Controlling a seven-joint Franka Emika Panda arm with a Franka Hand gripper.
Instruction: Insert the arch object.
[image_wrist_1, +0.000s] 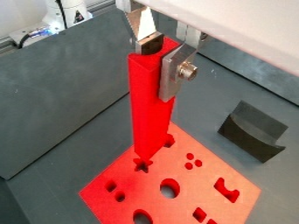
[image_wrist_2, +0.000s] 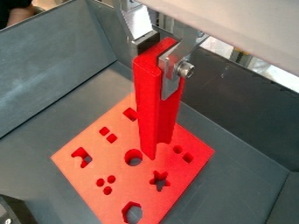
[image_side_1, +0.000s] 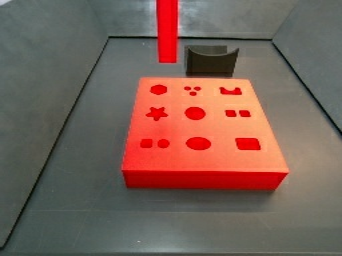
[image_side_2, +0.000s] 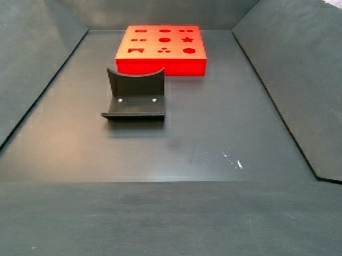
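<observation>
My gripper (image_wrist_1: 162, 61) is shut on the top end of the arch object (image_wrist_1: 149, 114), a long straight bright-red bar that hangs upright. Both wrist views show this, with the gripper (image_wrist_2: 160, 57) on the bar (image_wrist_2: 156, 105). The bar hangs above the flat red board with shaped holes (image_wrist_1: 176, 188), which also shows in the other wrist view (image_wrist_2: 105, 157). In a side view only the bar's lower part (image_side_1: 167, 30) shows, well above the board's (image_side_1: 201, 165) far left part. The gripper is out of frame there. The other side view shows the board (image_side_2: 160, 50), with bar and gripper out of frame.
A dark grey block with a curved notch (image_side_1: 210, 58) stands just beyond the board's far edge; it also shows in a wrist view (image_wrist_1: 251, 131) and a side view (image_side_2: 134, 95). Grey walls (image_side_1: 67, 60) enclose the dark floor (image_side_2: 174, 170).
</observation>
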